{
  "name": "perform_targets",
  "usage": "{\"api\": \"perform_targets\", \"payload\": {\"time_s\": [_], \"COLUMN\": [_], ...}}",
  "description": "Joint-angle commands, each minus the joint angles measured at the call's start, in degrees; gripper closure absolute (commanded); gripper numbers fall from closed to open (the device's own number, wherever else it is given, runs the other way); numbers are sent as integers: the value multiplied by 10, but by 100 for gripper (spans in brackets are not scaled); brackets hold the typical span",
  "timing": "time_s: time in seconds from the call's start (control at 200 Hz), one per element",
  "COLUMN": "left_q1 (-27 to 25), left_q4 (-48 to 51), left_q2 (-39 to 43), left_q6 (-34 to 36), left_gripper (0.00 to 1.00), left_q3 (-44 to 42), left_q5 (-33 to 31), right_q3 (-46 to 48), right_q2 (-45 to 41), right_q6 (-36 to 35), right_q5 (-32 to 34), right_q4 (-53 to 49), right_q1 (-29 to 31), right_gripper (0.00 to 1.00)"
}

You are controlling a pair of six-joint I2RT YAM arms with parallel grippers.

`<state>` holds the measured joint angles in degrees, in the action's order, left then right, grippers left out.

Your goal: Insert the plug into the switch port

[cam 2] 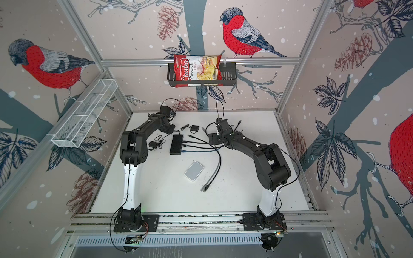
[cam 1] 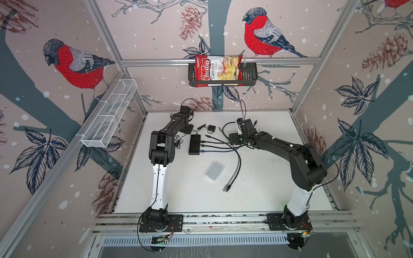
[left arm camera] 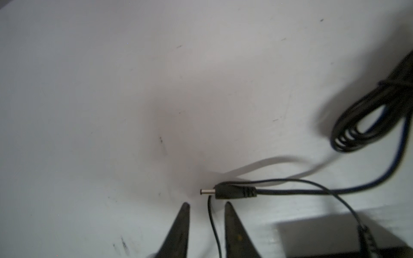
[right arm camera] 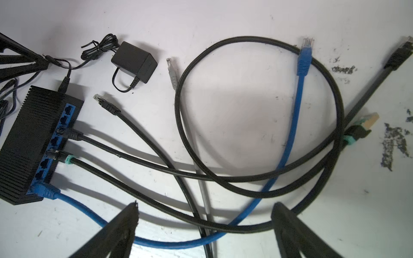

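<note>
The black switch lies mid-table, its blue ports facing right. Three cables sit in ports, and several ports stand empty. A small black barrel plug lies on the table just past my left gripper. That gripper's jaws are slightly apart and hold nothing, though a thin black wire runs between them. My right gripper is wide open above crossing black, grey and blue cables. A loose black network plug lies close to the ports.
A black power adapter with its bundled cord lies behind the switch. Loose grey, blue and gold-tipped plugs lie on the table. A white box sits nearer the front. A second adapter lies left of the switch.
</note>
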<state>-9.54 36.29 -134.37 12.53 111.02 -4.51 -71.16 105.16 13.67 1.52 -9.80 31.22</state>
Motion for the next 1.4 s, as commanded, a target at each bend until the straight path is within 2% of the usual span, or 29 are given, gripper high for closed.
{"api": "perform_targets", "payload": {"time_s": [0.0,0.12,0.315,0.615,0.835,1.346,1.396], "left_q1": [2,2,-10,-57,-59,-59,-61], "left_q4": [-33,-50,-11,11,24,2,-5], "left_q2": [34,53,13,-48,-68,-37,-28], "left_q6": [6,19,18,20,8,-12,-14], "left_gripper": [56,46,45,47,62,100,100], "left_q3": [-25,-30,30,81,104,127,128], "left_q5": [32,88,147,103,56,64,62], "right_q3": [1,2,1,11,19,21,22], "right_q2": [-3,-2,3,-1,-5,-1,-2], "right_q6": [1,3,6,7,7,9,10], "right_q5": [1,-4,-10,-9,-9,-12,-13], "right_q4": [-3,0,3,3,9,14,15], "right_q1": [1,2,4,4,4,4,4], "right_gripper": [6,6,6,6,5,5,5]}}
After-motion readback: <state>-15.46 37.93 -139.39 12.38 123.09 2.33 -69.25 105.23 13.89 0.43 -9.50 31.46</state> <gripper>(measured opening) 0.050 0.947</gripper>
